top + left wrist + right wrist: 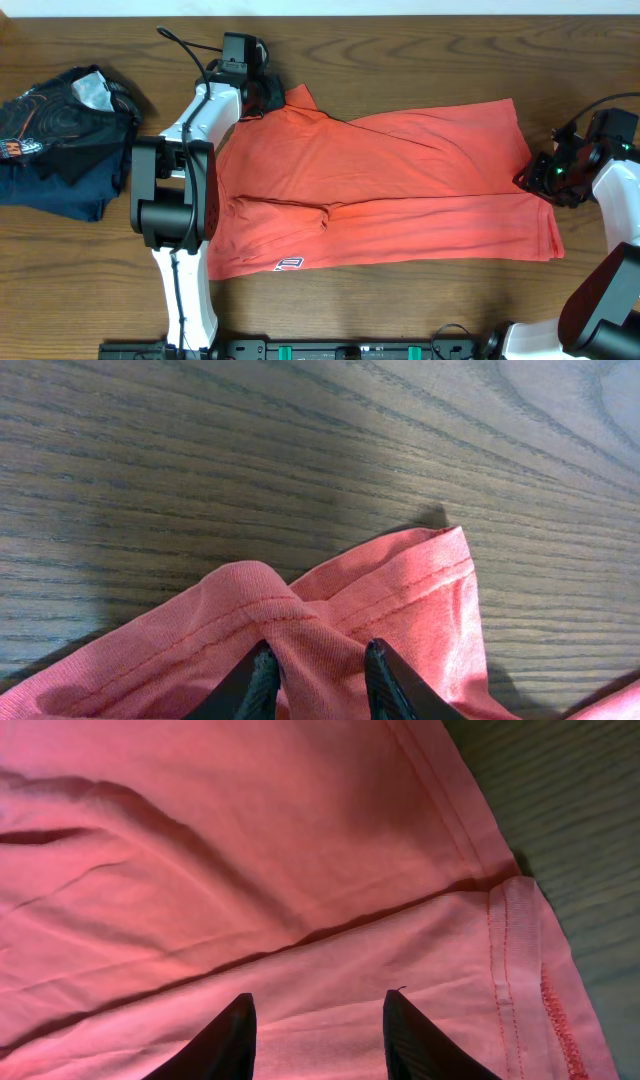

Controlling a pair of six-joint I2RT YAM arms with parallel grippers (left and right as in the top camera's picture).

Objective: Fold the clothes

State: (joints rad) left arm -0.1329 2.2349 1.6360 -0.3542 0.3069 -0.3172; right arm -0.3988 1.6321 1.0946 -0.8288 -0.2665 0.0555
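**Overhead view.** The coral-red short-sleeved cotton T-shirt (400, 190) is laid across the middle of the brown wood-grain desk (450, 50), doubled lengthwise, with a long crease running through its centre. A small white marking (290, 264) is visible near its lower left edge. The left tool (262, 92) is positioned at the upper left corner of the shirt. The right tool (530, 178) is positioned at the shirt's right edge. A crumpled dark navy printed garment (60, 140) is located at the left end of the desk, apart from the shirt.

**Left wrist view.** The black fingers (262, 682) are set a short way apart, with a raised ridge of red cloth running up to them. A stitched hem is seen just ahead, lying on bare wood. Whether the cloth is pinched cannot be told.

**Right wrist view.** The fingers (235, 1038) are spread, with flat red cloth lying between and beneath them; no fold is gathered in the gap. A double-stitched edge (520, 950) is seen to the right, next to bare desk.
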